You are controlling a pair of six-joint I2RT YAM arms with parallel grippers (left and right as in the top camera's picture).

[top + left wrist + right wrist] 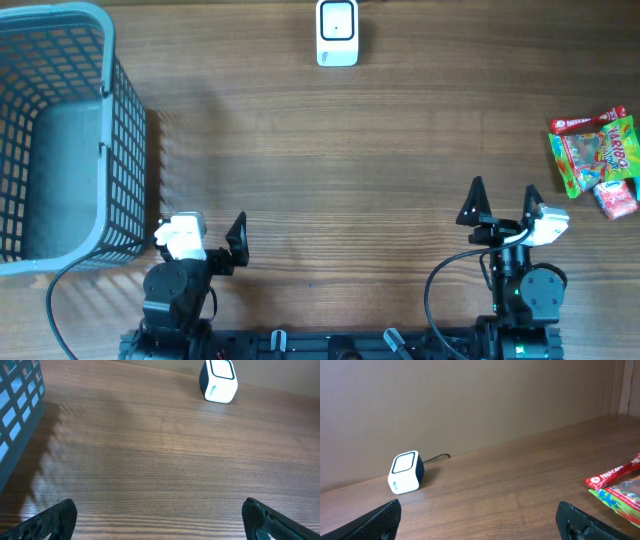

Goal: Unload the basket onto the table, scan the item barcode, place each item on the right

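The candy packets [597,160] lie at the right edge, nearest the right jaws, likely theirs to fetch. The scanner [337,32] sits top centre on the tabletop [350,180]. Left jaws and right jaws alike stand wide apart, empty.

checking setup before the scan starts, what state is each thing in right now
left gripper: open, holding nothing
right gripper: open, holding nothing
scanner: standing at the far side, nothing in front of it
basket: upright at the left, nothing visible inside
snack packets: lying flat in a pile at the right edge, untouched
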